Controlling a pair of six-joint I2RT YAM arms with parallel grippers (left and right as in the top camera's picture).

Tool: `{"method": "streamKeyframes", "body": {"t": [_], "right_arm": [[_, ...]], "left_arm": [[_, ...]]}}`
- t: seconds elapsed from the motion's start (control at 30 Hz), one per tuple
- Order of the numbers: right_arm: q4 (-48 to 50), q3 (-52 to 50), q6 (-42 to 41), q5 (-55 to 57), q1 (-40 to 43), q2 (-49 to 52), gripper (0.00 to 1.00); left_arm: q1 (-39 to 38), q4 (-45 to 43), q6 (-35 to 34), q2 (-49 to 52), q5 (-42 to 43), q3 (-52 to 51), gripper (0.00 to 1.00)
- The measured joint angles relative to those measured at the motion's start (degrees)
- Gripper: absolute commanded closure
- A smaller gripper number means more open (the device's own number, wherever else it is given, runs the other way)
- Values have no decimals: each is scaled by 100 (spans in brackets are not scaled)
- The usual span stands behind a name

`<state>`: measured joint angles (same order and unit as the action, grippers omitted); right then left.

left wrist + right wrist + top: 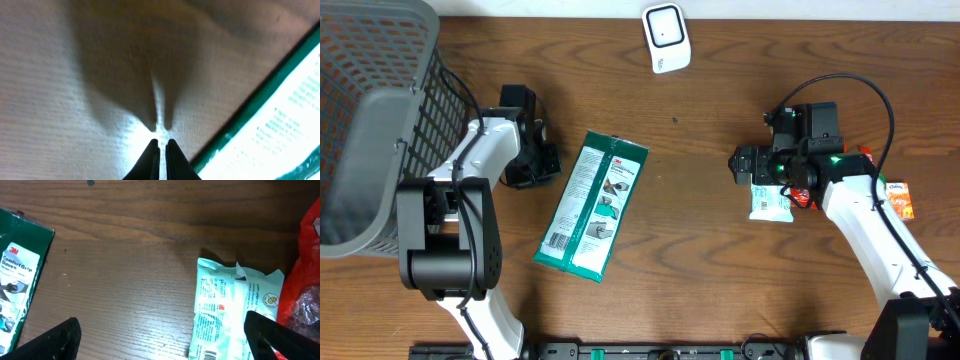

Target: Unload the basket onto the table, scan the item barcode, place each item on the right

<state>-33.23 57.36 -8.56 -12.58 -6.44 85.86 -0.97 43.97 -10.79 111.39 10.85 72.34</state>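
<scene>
**Left fingers shut and empty beside the gloves packet; right fingers spread wide, holding nothing**

The left arm was bent at the elbow and reached inward. Its left gripper pointed steeply down at the wooden table, just left of the 3M ComfortGrip gloves packet. In the left wrist view its fingertips were pressed together with nothing between them. They stood at the tabletop just short of the packet's green edge, and contact with it could not be confirmed.

The packet lay flat and slanted near the table's centre, printed side up. A white scanner lay beyond the packet at the far edge.

The right arm stretched forward, well right of the packet. Its right gripper hung at full spread and gripped nothing. One finger overlapped a pale blue pouch, which lay beside a red bag.

A grey basket stood far left of the packet.
</scene>
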Motion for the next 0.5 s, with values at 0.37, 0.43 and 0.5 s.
{"method": "streamKeyframes", "body": {"t": [0.37,0.43,0.5], "right_arm": [[0,0,0,-2,0,0,1],[2,0,0,-2,0,0,1],[9,0,0,-9,0,0,1]], "left_arm": [[-251,-166,26,-42,131,-358,87],[-350,-199,28,-50,127,-365,87],[-463,-205,31,-50,127,-365,87]]}}
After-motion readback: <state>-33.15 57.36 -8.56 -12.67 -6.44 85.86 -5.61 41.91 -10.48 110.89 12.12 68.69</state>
